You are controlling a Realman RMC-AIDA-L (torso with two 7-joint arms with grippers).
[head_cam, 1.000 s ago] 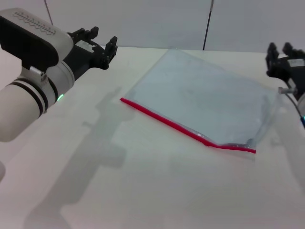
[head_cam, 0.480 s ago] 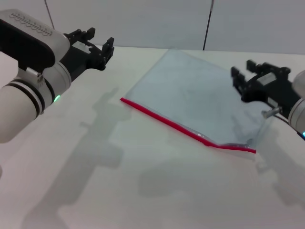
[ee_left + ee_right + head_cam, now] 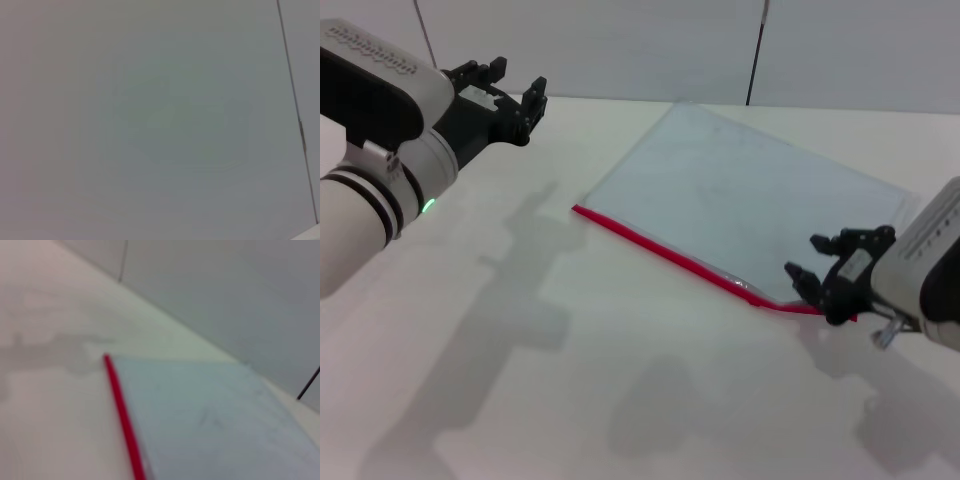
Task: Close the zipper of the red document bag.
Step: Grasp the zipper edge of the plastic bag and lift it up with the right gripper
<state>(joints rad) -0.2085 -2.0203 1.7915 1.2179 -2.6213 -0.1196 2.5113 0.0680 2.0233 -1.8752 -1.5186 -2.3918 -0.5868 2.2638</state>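
While my left gripper (image 3: 508,92) idles apart, my spread right gripper (image 3: 832,270) hovers above the zipper's (image 3: 670,254) near end, strip running away leftward.

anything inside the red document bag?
Nothing shows through the translucent red document bag, only the white table under it. The corner by the zipper's near end is covered by the right gripper, so that part can't be checked.

The red document bag (image 3: 750,200) looks like smooth translucent plastic (faintly glossy), lying on a matt white table (image 3: 570,380).
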